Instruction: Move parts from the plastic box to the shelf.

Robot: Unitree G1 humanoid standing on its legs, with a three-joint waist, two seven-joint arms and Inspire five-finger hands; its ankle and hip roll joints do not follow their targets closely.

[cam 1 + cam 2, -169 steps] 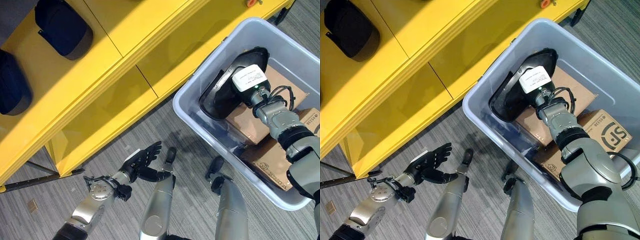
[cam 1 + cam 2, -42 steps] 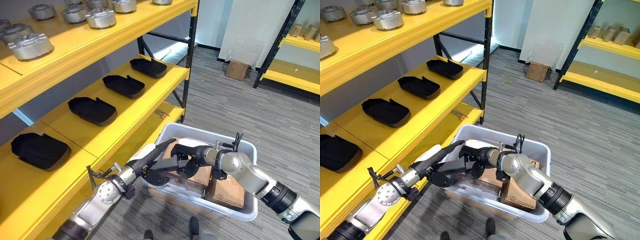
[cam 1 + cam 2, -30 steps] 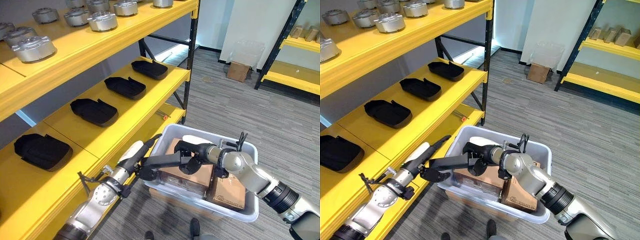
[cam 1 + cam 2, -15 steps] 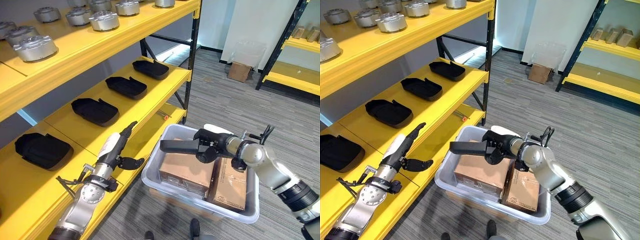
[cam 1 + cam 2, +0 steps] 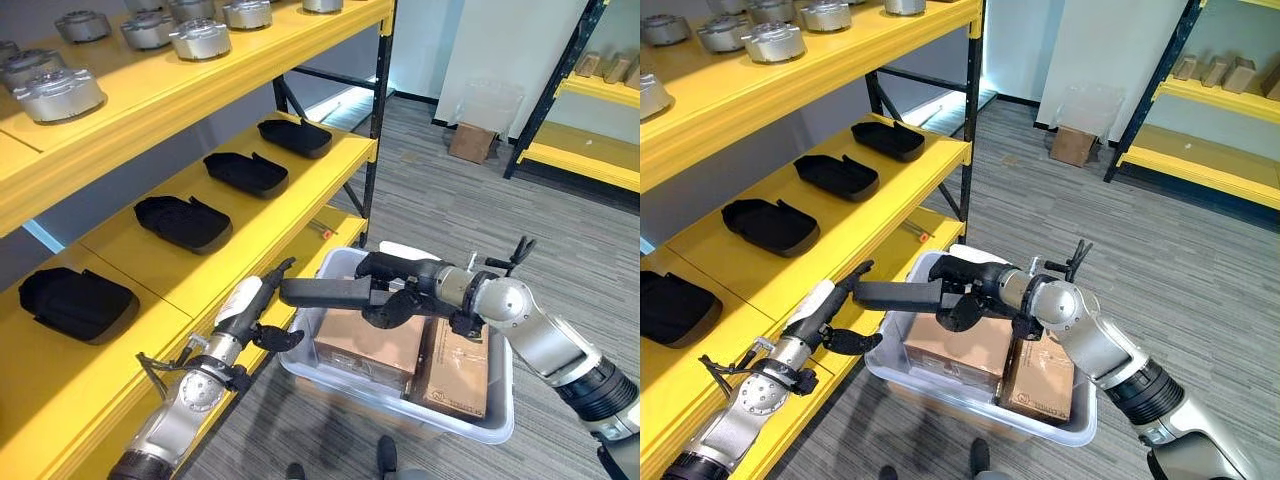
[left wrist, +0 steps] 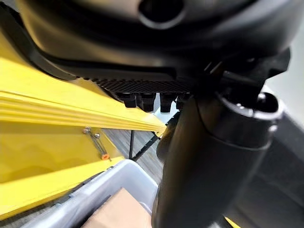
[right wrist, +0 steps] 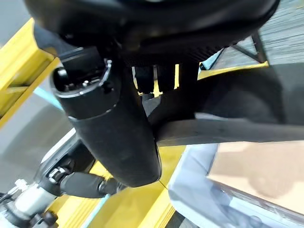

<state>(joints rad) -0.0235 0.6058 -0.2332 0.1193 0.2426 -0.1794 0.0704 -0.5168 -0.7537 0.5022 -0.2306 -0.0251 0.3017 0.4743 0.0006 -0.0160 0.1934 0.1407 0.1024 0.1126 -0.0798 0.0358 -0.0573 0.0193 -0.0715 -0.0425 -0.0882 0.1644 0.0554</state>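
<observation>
While the right hand (image 5: 405, 292) clasps one end of the flat black part (image 5: 328, 292), the part juts level over the box (image 5: 400, 405) rim toward the shelf (image 5: 240, 250). It looks stiff, light, smooth — best supported underneath. The left hand (image 5: 258, 318) is open just below its free end.

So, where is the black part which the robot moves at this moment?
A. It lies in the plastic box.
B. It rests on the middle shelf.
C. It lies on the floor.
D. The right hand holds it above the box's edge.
D: the right hand is curled round the black part, which sticks out over the rim of the plastic box toward the open left hand.
</observation>
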